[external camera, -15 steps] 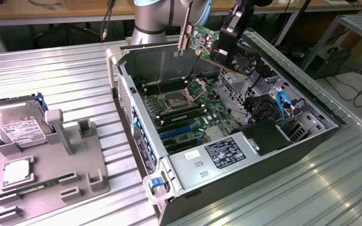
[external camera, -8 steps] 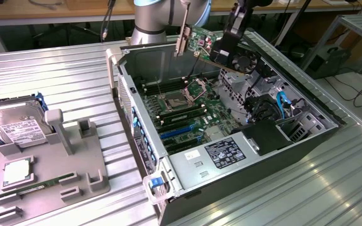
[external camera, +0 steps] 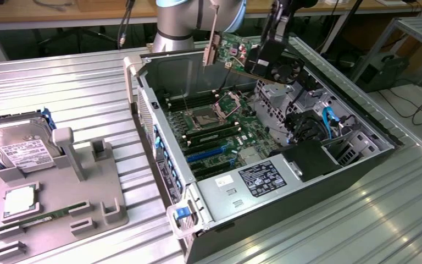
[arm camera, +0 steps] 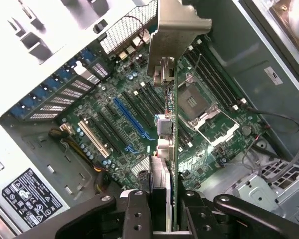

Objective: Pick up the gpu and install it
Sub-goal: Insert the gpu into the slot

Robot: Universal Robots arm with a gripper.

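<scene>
A black label [external camera: 267,179] on the silver power-supply cover [external camera: 224,191] carries rows of white print and what look like certification marks, all too small to read. The hard drive [external camera: 6,135] bears a white label [external camera: 22,154] with dark print, likewise illegible

Bright light glares off the ribbed table [external camera: 387,214] and gpu [arm camera: 179,35] bracket, the case [external camera: 336,179] interior dimmer.

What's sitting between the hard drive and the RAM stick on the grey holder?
A square silvery chip, lying flat on the holder; the exterior view shows it.
</scene>
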